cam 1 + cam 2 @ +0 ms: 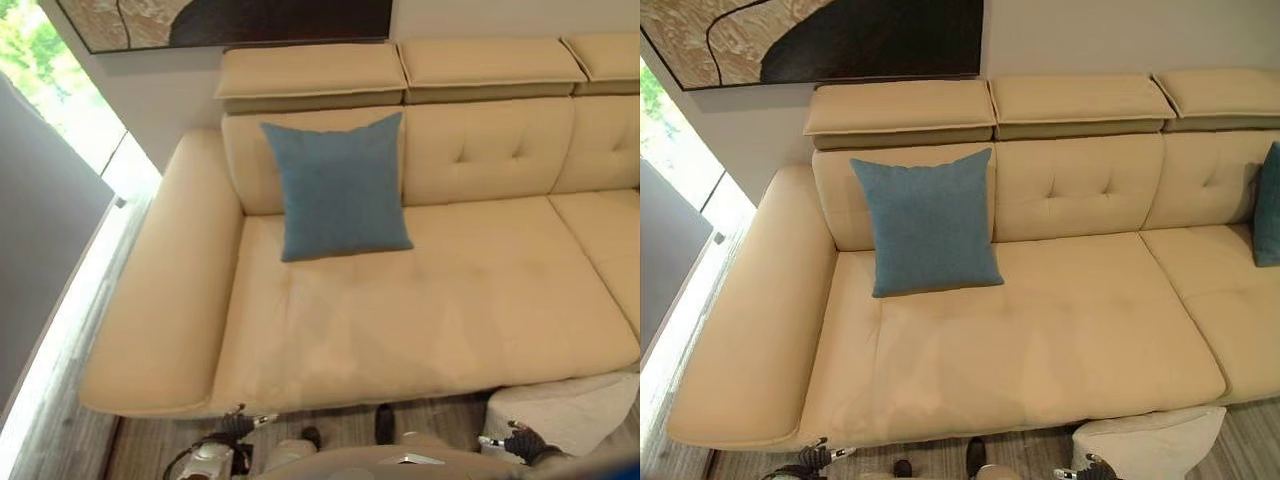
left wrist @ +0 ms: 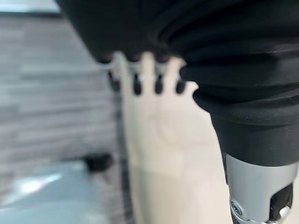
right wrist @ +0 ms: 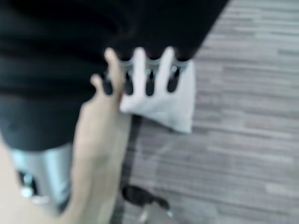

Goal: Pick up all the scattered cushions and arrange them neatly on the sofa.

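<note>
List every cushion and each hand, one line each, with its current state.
blue cushion: upright, leaning on the sofa backrest.
second blue cushion: on the sofa, at the view's right edge.
white cushion: on the floor.
left hand: open, holding nothing.
right hand: open, holding nothing.

From the head we look steeply down on the sofa (image 1: 420,300); both eye views share its left armrest, seat and the blue cushion (image 1: 928,222), the right eye reaching further right. Each wrist camera sits very close behind its own hand, facing the wooden floor (image 3: 243,154); the left wrist view also catches the sofa's front edge.
</note>
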`<state>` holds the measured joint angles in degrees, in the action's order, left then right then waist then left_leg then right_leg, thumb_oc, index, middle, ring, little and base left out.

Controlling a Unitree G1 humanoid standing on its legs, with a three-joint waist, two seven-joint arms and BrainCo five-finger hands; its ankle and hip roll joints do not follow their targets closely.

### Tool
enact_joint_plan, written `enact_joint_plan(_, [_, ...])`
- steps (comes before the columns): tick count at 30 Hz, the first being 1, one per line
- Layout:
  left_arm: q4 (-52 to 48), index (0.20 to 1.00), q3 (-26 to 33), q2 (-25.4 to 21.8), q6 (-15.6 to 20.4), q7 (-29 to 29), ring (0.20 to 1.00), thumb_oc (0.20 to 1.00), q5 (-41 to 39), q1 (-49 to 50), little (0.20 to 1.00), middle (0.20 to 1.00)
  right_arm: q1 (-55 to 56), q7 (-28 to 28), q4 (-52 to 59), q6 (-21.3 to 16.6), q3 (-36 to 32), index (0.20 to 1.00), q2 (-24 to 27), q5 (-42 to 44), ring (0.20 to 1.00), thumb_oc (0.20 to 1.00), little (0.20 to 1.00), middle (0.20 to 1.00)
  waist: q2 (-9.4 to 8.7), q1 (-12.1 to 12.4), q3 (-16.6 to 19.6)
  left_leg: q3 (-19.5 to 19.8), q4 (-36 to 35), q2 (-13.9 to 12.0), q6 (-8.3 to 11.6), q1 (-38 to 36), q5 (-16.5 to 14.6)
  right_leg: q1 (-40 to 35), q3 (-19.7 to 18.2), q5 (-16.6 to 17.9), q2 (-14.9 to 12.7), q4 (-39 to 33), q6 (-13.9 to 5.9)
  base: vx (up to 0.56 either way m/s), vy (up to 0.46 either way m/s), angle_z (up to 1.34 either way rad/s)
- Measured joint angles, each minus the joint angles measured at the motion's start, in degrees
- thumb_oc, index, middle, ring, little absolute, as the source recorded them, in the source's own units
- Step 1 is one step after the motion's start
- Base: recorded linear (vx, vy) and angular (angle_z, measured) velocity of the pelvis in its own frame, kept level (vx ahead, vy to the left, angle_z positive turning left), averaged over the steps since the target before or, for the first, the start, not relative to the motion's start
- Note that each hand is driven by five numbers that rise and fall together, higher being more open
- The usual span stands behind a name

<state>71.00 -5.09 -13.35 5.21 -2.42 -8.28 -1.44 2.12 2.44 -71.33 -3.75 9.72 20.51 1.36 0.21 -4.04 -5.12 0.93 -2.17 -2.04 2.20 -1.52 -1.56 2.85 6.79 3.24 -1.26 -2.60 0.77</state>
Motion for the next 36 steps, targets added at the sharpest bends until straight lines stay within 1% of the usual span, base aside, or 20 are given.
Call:
enact_joint_plan(4, [0.0, 1.000, -1.5, -0.8, 0.0, 0.0, 1.000, 1.000, -0.1, -1.0, 1.000, 1.000, -2.8, 0.0, -0.5, 0.6, 0.0, 1.000, -0.4, -0.5, 1.000, 1.000, 1.000, 1.000, -1.03, 0.7, -0.5, -3.8, -2.7, 3.0, -2.67, -0.5, 1.9, 4.4, -4.1, 1.1, -2.5, 2.7, -3.16, -0.16, 0.149, -0.46])
enact_joint_plan(7, [0.0, 1.000, -1.5, -2.9, 0.1, -0.1, 1.000, 1.000, 0.0, -1.1, 1.000, 1.000, -4.7, 0.0, -0.5, 0.9, 0.4, 1.000, -2.5, -1.6, 1.000, 1.000, 1.000, 1.000, -3.31, 1.9, -2.1, -8.5, -2.5, 4.4, -4.19, -0.2, 2.5, 6.7, -2.7, 1.4, -5.2, 3.6, -6.86, -0.31, 0.096, -0.69])
enact_joint_plan(9, [0.0, 1.000, -1.5, -3.7, 0.0, -0.2, 1.000, 1.000, 0.2, -1.1, 1.000, 1.000, -5.6, 0.0, -0.8, 0.9, 1.7, 1.000, -3.5, -2.2, 1.000, 1.000, 1.000, 1.000, -2.59, 3.1, -3.1, -9.8, -2.0, 3.3, -6.09, 0.7, 2.9, 8.8, 1.9, -1.1, -6.5, 10.1, -8.48, -0.15, 0.044, -0.36])
enact_joint_plan(11, [0.0, 1.000, -1.4, -3.6, 0.0, -0.1, 1.000, 1.000, 0.3, -0.8, 1.000, 1.000, -5.7, 0.0, -1.7, 1.0, 2.3, 1.000, -3.8, -2.7, 1.000, 1.000, 1.000, 1.000, -1.04, 4.0, -3.9, -9.9, -1.6, 1.6, -6.90, 0.2, 2.6, 9.4, 3.6, -5.6, -7.0, 22.9, -8.61, -0.08, -0.017, -0.14])
enact_joint_plan(13, [0.1, 1.000, -1.3, -4.0, 0.0, -0.2, 1.000, 1.000, 0.3, 0.1, 1.000, 1.000, -6.2, 0.0, -1.7, 1.0, 2.3, 1.000, -3.8, -2.8, 1.000, 1.000, 1.000, 1.000, -0.84, 4.8, -3.5, -10.3, -1.7, 1.0, -7.00, 0.7, 2.9, 6.6, 3.2, -8.3, -7.2, 24.6, -9.78, -0.09, -0.054, -0.17])
enact_joint_plan(15, [0.3, 1.000, -0.8, -3.9, -0.1, -0.2, 1.000, 1.000, 0.5, 0.9, 1.000, 1.000, -6.5, 0.1, -1.7, 0.9, 2.4, 1.000, -3.8, -2.8, 1.000, 1.000, 1.000, 1.000, -0.87, 5.6, -3.4, -10.9, -1.8, 0.4, -6.44, 0.7, 2.9, 4.5, 3.2, -10.6, -7.1, 24.3, -9.44, -0.09, -0.100, -0.27])
enact_joint_plan(17, [0.8, 1.000, -1.0, -3.6, -0.6, -0.2, 1.000, 1.000, 0.6, 2.4, 1.000, 1.000, -6.5, 0.1, -1.7, 0.9, 2.9, 1.000, -3.9, -2.8, 1.000, 1.000, 1.000, 1.000, -1.24, 7.0, -2.5, -12.7, -1.7, -0.6, -5.22, 0.6, 3.7, 0.8, 4.5, -13.9, -7.0, 22.7, -9.18, -0.11, -0.167, -0.33])
enact_joint_plan(18, [0.4, 1.000, -1.1, -3.5, -0.6, -0.3, 1.000, 1.000, 0.6, 2.9, 1.000, 1.000, -6.3, 0.1, -1.5, 0.9, 3.9, 1.000, -4.2, -2.8, 1.000, 1.000, 1.000, 1.000, -2.04, 8.2, -1.4, -13.0, -1.7, -0.8, -3.75, 1.0, 4.4, -1.1, 5.2, -13.5, -6.4, 16.8, -9.09, -0.17, -0.244, -0.37])
enact_joint_plan(19, [0.7, 1.000, -0.8, -3.7, -0.7, -0.5, 1.000, 1.000, 0.6, 3.6, 1.000, 1.000, -6.3, 0.1, -1.0, 0.7, 4.0, 1.000, -4.8, -2.8, 1.000, 1.000, 1.000, 1.000, -3.03, 7.9, -0.4, -12.6, -1.6, -1.2, -2.05, 2.4, 5.1, -3.8, 4.8, -13.2, -4.5, 8.9, -5.22, -0.12, -0.163, -0.26])
enact_joint_plan(20, [0.7, 1.000, -0.8, -3.7, -0.7, -0.5, 1.000, 1.000, 0.6, 3.6, 1.000, 1.000, -6.3, 0.1, -1.0, 0.7, 4.0, 1.000, -4.8, -2.8, 1.000, 1.000, 1.000, 1.000, -3.03, 7.9, -0.4, -12.6, -1.6, -1.2, -2.05, 2.4, 5.1, -3.8, 4.8, -13.2, -4.5, 8.9, -5.22, -0.16, -0.159, 0.13])
enact_joint_plan(21, [0.6, 1.000, -1.4, -2.7, -0.9, -0.4, 1.000, 1.000, 0.6, 2.8, 1.000, 1.000, -5.7, 0.2, -0.9, 0.8, 4.2, 1.000, -4.7, -2.7, 1.000, 1.000, 1.000, 1.000, -3.36, 7.7, 0.3, -9.2, 0.8, -3.9, 0.09, 5.1, 6.9, -5.9, 5.5, -9.3, -1.2, 2.9, -2.61, -0.34, -0.149, 0.23])
enact_joint_plan(22, [0.6, 1.000, -2.2, -2.3, -0.9, -0.5, 1.000, 1.000, 0.6, 2.6, 1.000, 1.000, -4.1, 0.5, -1.1, 0.8, 4.2, 1.000, -4.0, -2.4, 1.000, 1.000, 1.000, 1.000, -3.33, 7.4, 0.4, -7.0, 3.6, -5.4, 2.18, 7.1, 8.2, -5.6, 6.0, -8.8, 0.8, 3.1, -1.85, -0.41, -0.170, 0.54])
enact_joint_plan(23, [0.7, 1.000, -3.1, -2.4, -0.8, -0.5, 1.000, 1.000, 0.6, 0.7, 1.000, 1.000, -4.0, 0.6, -0.9, 0.4, 4.2, 1.000, -3.9, -2.1, 1.000, 1.000, 1.000, 1.000, -3.93, 6.5, 0.2, -3.7, 6.9, -5.6, 5.02, 11.5, 10.2, -2.8, 6.6, -8.8, 0.4, 4.9, -1.82, -0.39, -0.128, 0.37])
enact_joint_plan(24, [0.6, 1.000, -3.9, -2.9, -0.8, -0.5, 1.000, 1.000, 0.6, -0.9, 1.000, 1.000, -4.4, 0.7, -0.8, 0.4, 4.5, 1.000, -4.1, -2.0, 1.000, 1.000, 1.000, 1.000, -6.34, 6.7, -0.6, -1.5, 7.5, -4.1, 7.33, 12.9, 12.2, -1.5, 6.0, -8.8, -0.7, 4.9, 0.08, -0.20, -0.010, -0.14])
enact_joint_plan(25, [0.7, 1.000, -3.8, -2.2, -0.9, -0.4, 1.000, 1.000, 0.6, -1.5, 1.000, 1.000, -5.7, 0.8, -1.1, 0.2, 5.3, 1.000, -3.8, -1.9, 1.000, 1.000, 1.000, 1.000, -8.23, 6.3, -1.4, 3.2, 13.8, -0.6, 6.52, 11.8, 5.9, -1.2, 4.1, -6.4, -1.5, 3.3, 1.88, -0.18, 0.060, -0.72])
enact_joint_plan(26, [1.3, 1.000, -3.7, -1.4, -0.9, -0.4, 1.000, 1.000, 0.6, -1.7, 1.000, 1.000, -5.8, 0.9, -1.3, 0.3, 5.0, 1.000, -3.4, -1.9, 1.000, 1.000, 1.000, 1.000, -7.96, 4.5, -1.4, 4.8, 17.3, 1.2, 5.18, 8.0, -0.5, -1.5, 1.9, -5.3, -0.8, 3.0, 2.26, -0.15, 0.111, -0.87])
enact_joint_plan(28, [1.3, 1.000, -3.8, -0.8, -0.8, -0.4, 1.000, 1.000, 0.6, -2.3, 1.000, 1.000, -5.8, 0.9, -1.9, 0.5, 5.0, 1.000, -3.4, -1.9, 1.000, 1.000, 1.000, 1.000, -6.73, 3.3, -1.8, 9.4, 15.8, 1.7, 4.51, 3.6, -4.1, -1.2, -0.3, -3.9, 0.4, 2.5, 1.94, -0.09, 0.146, -0.64])
enact_joint_plan(32, [1.2, 1.000, -4.1, 0.1, -0.8, -0.3, 1.000, 1.000, 0.6, -4.2, 1.000, 1.000, -4.6, 0.7, -2.0, 0.8, 4.6, 1.000, -2.6, -1.9, 1.000, 1.000, 1.000, 1.000, -3.16, 1.3, -0.6, 7.6, 6.7, 0.7, 2.13, 0.9, -4.7, 0.9, -1.1, -1.2, 1.1, 1.2, 0.50, -0.12, 0.175, -0.19])
enact_joint_plan(33, [1.3, 1.000, -4.7, 0.5, -0.9, -0.3, 1.000, 1.000, 0.6, -4.6, 1.000, 1.000, -4.4, 0.7, -2.2, 0.9, 4.3, 1.000, -2.1, -2.0, 1.000, 1.000, 1.000, 1.000, -1.98, 0.9, -0.4, 6.4, 3.7, 0.6, -0.55, 0.2, -4.3, 1.9, -1.4, -0.4, 0.9, 1.5, -0.25, -0.21, 0.192, -0.21])
enact_joint_plan(36, [1.1, 1.000, -6.0, 0.5, -0.8, -0.4, 1.000, 1.000, 0.7, -4.7, 1.000, 1.000, -5.0, 0.6, -1.8, 0.9, 4.1, 1.000, -2.2, -2.0, 1.000, 1.000, 1.000, 1.000, -2.26, 0.8, -0.4, 3.1, 0.4, 3.5, -2.95, -0.4, -1.2, 5.3, -4.9, 1.9, -1.3, 2.9, -2.93, -0.25, 0.191, -0.69])
